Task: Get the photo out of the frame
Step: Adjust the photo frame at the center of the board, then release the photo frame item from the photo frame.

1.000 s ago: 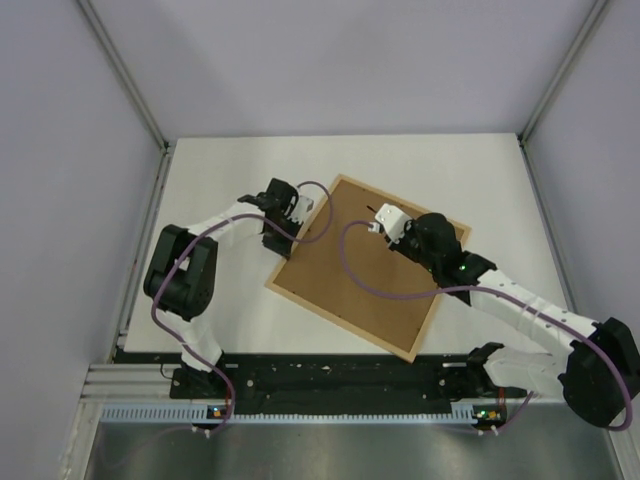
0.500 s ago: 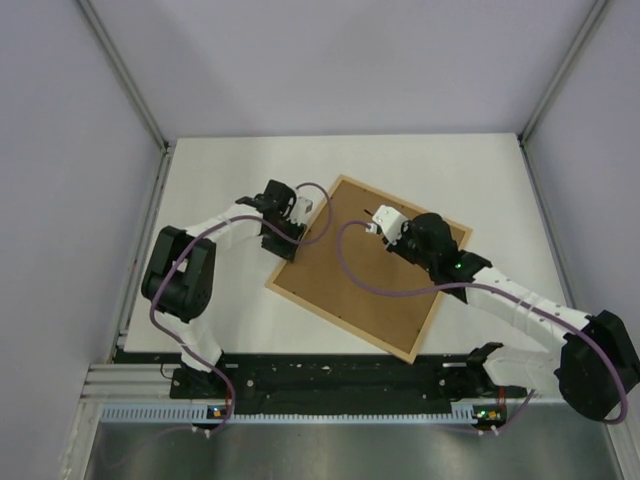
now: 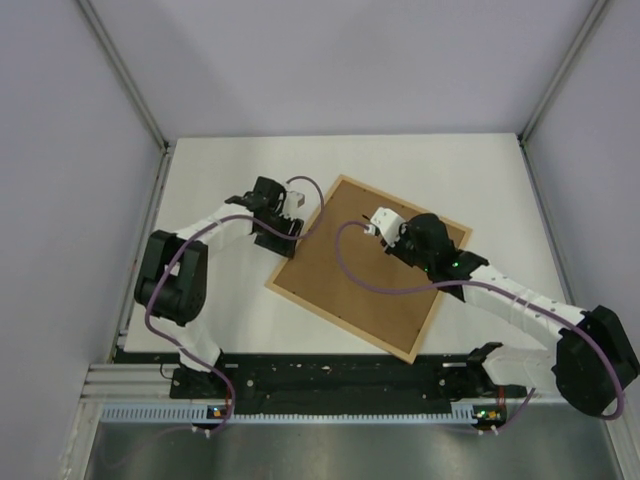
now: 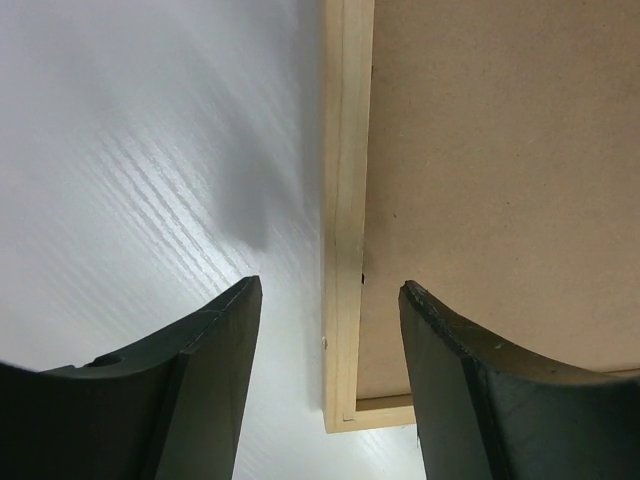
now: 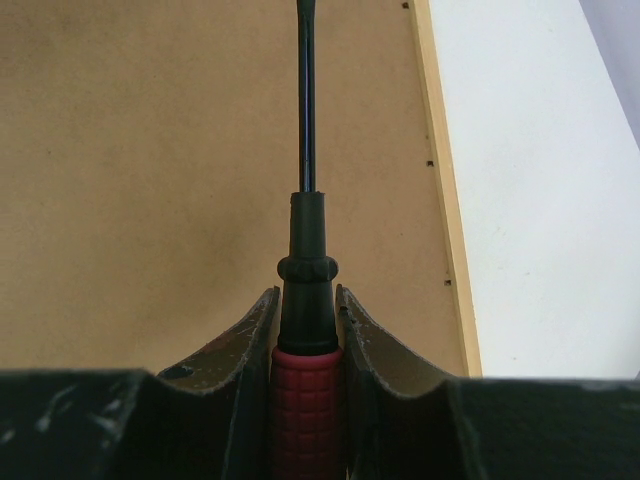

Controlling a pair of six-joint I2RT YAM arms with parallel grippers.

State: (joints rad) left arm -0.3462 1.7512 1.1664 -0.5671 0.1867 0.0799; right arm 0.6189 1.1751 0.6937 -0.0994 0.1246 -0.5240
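Our right gripper (image 5: pixel 307 300) is clamped on the screwdriver (image 5: pixel 308 240) with a red handle and a black shaft. The shaft reaches over the plain brown backing board (image 5: pixel 150 180), near the far rim. The large light-wood frame (image 4: pixel 342 150) lies face down and askew on the white table (image 3: pixel 220 170); the photo is hidden under the board. Our left gripper (image 4: pixel 330 290) is spread wide and straddles the rim near a corner. Bare table lies past the far and left edges; the near corner comes close to the table's near edge.
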